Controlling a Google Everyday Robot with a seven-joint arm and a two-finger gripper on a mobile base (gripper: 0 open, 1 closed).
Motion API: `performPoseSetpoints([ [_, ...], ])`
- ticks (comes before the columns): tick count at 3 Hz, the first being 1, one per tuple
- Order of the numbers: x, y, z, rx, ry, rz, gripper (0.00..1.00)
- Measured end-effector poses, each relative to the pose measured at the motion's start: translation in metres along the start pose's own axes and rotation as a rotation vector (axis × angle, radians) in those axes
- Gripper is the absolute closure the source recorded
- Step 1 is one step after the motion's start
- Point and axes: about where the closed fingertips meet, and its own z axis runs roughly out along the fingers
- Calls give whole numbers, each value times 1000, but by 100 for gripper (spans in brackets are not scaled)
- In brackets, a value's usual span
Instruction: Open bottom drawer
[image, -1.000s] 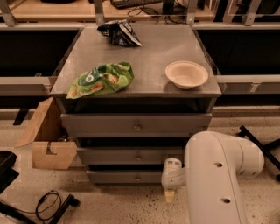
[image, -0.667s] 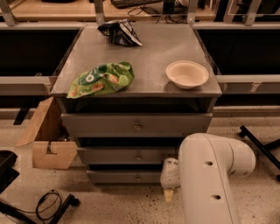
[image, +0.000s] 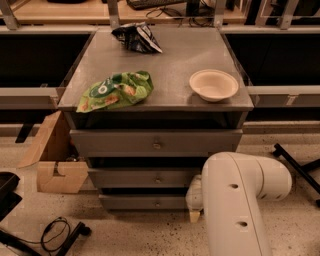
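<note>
Jaws low beside bottom drawer (image: 145, 201), over speckled floor (image: 125, 235); bowl (image: 214, 84) on cabinet (image: 175, 60).

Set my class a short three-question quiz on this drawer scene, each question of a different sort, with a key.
1. Multiple choice: where is the gripper? A) on the cabinet top; B) low down, by the right end of the bottom drawer; C) inside the cardboard box.
2. True or false: the bowl holds the green bag.
3. Fill in: the cabinet has ___ drawers stacked in its front.

Key
1. B.
2. False: the green bag lies on the cabinet's top, apart from the bowl and to its left in the picture.
3. Three.
</note>
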Motion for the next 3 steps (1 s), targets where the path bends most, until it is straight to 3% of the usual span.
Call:
performPoseSetpoints([
  [1, 3, 7, 5, -52, 3, 16, 42],
  [2, 6, 29, 18, -127, 9, 40, 65],
  [3, 6, 25, 16, -127, 9, 40, 88],
])
